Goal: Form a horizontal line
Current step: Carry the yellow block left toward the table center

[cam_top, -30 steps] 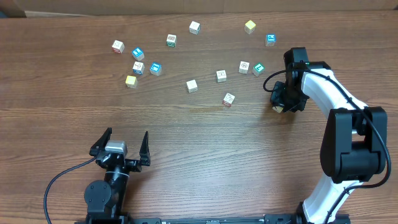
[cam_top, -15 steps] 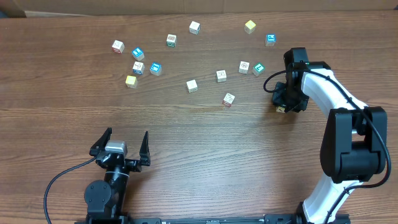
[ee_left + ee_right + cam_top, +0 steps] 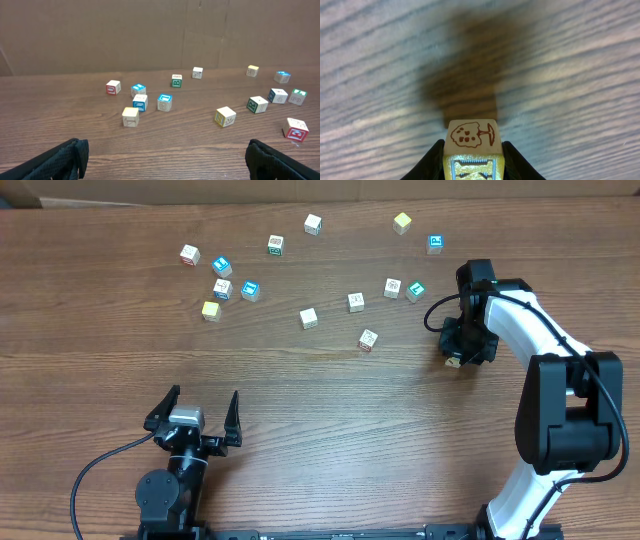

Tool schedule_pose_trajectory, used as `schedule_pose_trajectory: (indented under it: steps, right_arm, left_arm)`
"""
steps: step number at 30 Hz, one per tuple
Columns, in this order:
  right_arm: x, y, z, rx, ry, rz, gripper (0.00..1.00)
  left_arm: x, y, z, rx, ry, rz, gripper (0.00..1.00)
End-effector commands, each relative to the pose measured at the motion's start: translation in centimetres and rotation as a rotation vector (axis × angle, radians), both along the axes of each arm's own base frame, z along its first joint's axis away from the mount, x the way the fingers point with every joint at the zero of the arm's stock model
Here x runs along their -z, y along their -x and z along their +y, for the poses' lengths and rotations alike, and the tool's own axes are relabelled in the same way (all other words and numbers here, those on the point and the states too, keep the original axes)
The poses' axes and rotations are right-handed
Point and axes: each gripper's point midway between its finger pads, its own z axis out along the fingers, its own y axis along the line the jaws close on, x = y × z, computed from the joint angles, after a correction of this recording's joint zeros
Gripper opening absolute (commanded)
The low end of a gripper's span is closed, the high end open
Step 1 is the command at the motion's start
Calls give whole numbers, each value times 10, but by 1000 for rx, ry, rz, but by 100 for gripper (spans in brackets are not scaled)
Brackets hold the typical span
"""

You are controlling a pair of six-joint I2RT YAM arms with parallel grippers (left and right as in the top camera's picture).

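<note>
Clamped on two opposite sides of a small block (image 3: 471,142) with a brown tree printed on its top face, the jaws of the right gripper (image 3: 474,156) hold it over the table (image 3: 320,400), and a dark shadow lies on the wood just beyond it. From overhead, this right gripper (image 3: 458,352) and its block (image 3: 453,362) sit right of the table's middle, about midway between the near and far edges. Nearest to it is a red-marked block (image 3: 368,339), which lies apart toward the middle. The loose blocks (image 3: 309,318) are scattered across the far half of the table, not yet lined up. Four of them are close together toward the far left corner, among them a yellow block (image 3: 211,310). The left gripper (image 3: 205,393) rests by the near edge, left of the middle, with its jaws spread wide and nothing between them.
</note>
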Motion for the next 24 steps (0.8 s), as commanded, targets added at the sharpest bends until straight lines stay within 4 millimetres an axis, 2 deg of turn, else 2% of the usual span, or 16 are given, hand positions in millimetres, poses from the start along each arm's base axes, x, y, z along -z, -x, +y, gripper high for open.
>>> schedule_pose_trajectory:
  steps: [1,9,19,24]
  right_arm:
    - [3,8,14,-13,-70,37,29]
    - [2,28,46,-88,-99,109,29]
    - [2,49,114,-284,-99,134,30]
    - [2,61,143,-296,-89,135,30]
  left_arm:
    - [0,0,2,-9,-23,-7,100]
    - [0,0,2,-9,-23,-7,99]
    - [0,0,2,-9,-23,-7,99]
    - [0,0,2,-9,-23,-7,100]
